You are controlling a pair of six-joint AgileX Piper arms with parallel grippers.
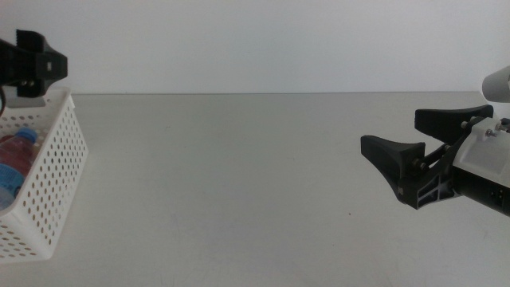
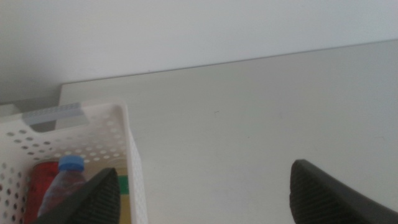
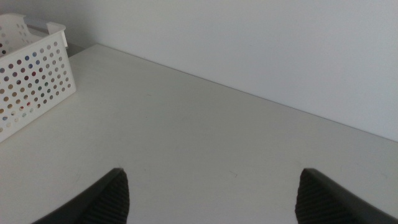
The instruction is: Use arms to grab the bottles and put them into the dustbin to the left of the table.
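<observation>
White perforated dustbin [image 1: 49, 179] sat at 9 o'clock on the desk [image 1: 239, 183], bottles [image 1: 17, 155] already inside. Left end effector [image 1: 48, 64] hovered above it, spread wide, evidently post-drop. Right end effector [image 1: 422, 151] waited at 3 o'clock, wide, empty.

We see the right gripper [image 1: 430, 151] best: matte black, two forked jaws with broad wedge-shaped tips, thin linkage bars with small silver screws at the pivots, ribbed triangular bracing underneath. Behind it sits a white housing [image 1: 484, 155] over a black base, plus a rounded white part at the frame edge. The left gripper [image 1: 36, 64] is all black, blocky and angular. In both wrist views we see dark jaw tips with fine stippled texture [image 2: 323, 196] [image 3: 333, 199].
</observation>
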